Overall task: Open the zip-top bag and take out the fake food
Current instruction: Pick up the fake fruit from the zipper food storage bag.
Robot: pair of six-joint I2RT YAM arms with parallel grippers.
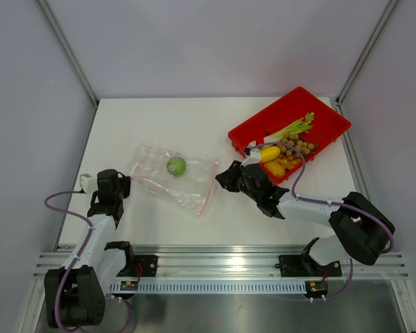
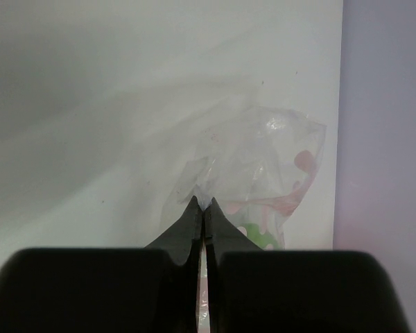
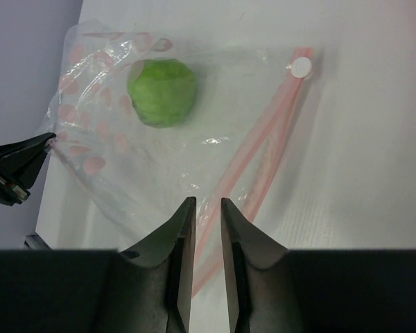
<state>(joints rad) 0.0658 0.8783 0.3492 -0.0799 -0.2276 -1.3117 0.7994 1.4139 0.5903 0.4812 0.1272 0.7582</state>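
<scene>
Likely last removal step. Zip-top bag point(image 1: 172, 179) toward left edge of table point(image 1: 145, 121), green round fruit point(image 1: 176, 166) inside. Left end effector point(image 2: 202, 205) clamped on bag corner; right end effector point(image 3: 202, 208) slightly parted, empty, at zip strip point(image 3: 263, 146). Next, probably: reaching through mouth for fruit.

So the zip-top bag point(image 1: 172, 177) lies on the table point(image 1: 159, 118) with its left corner held up, a bit left of centre, with the round fruit point(image 1: 176, 166) inside it toward the bag's far side. The zip strip point(image 1: 208, 187) runs down the bag's right end. The left gripper point(image 1: 128, 182) is at the bag's left corner with plastic between its tips, and the right gripper point(image 1: 222, 177) sits just right of the strip. The tray point(image 1: 301, 104) is at the far right, apart from the bag. In the tray, the celery stalk point(image 1: 295, 128) lies toward the back, the small balls point(image 1: 301, 146) are beside it, and the chunkier pieces point(image 1: 270, 154) sit at the near end, right behind the right gripper.
</scene>
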